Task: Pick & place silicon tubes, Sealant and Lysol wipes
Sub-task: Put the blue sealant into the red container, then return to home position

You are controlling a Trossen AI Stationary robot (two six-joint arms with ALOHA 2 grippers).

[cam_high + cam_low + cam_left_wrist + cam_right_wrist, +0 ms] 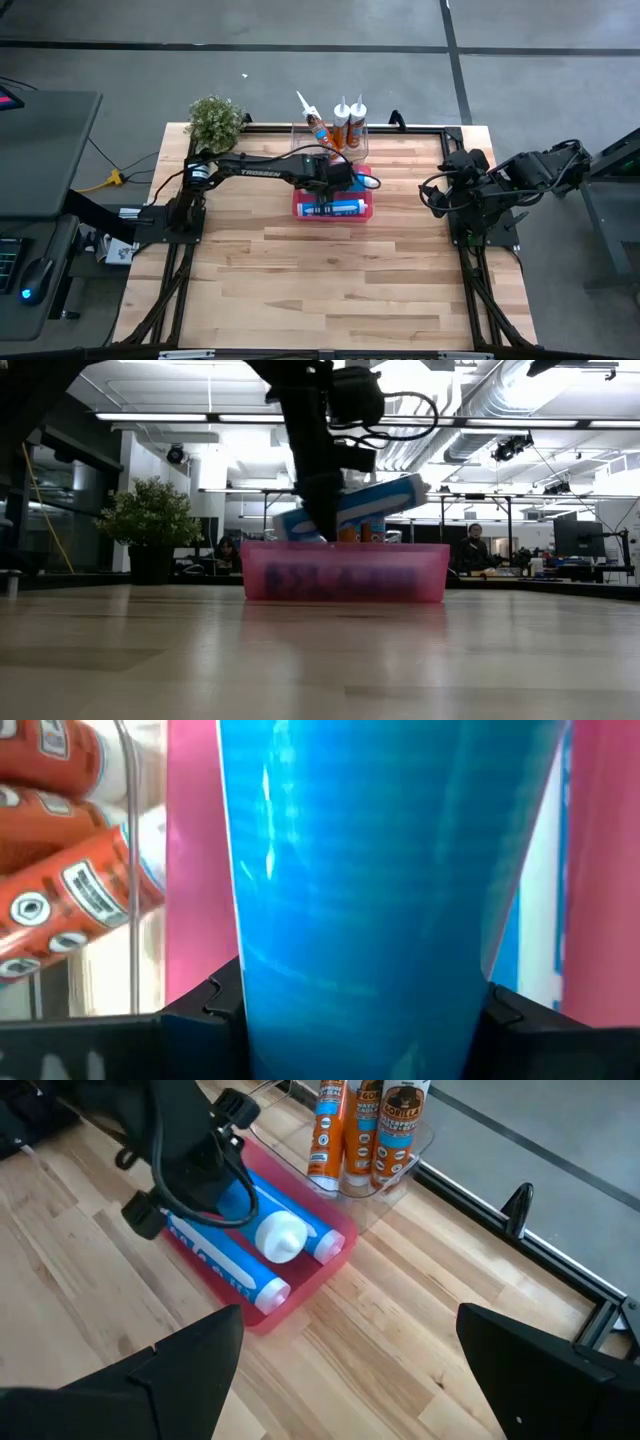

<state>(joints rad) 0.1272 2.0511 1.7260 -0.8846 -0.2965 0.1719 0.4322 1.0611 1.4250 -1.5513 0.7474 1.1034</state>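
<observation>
Overhead, left claw grips blue tube above pink bin.

The tray is translucent pink. The tubes lying in it are blue with white caps and white lettering, and the blue tube between the black fingers of the left gripper shows faint horizontal ridges. The sealant cartridges are orange with blue-and-white labels and white nozzles, standing in a clear bin. The table is pale wood in butcher-block strips. The potted plant is pale green. Both arms are black.
</observation>
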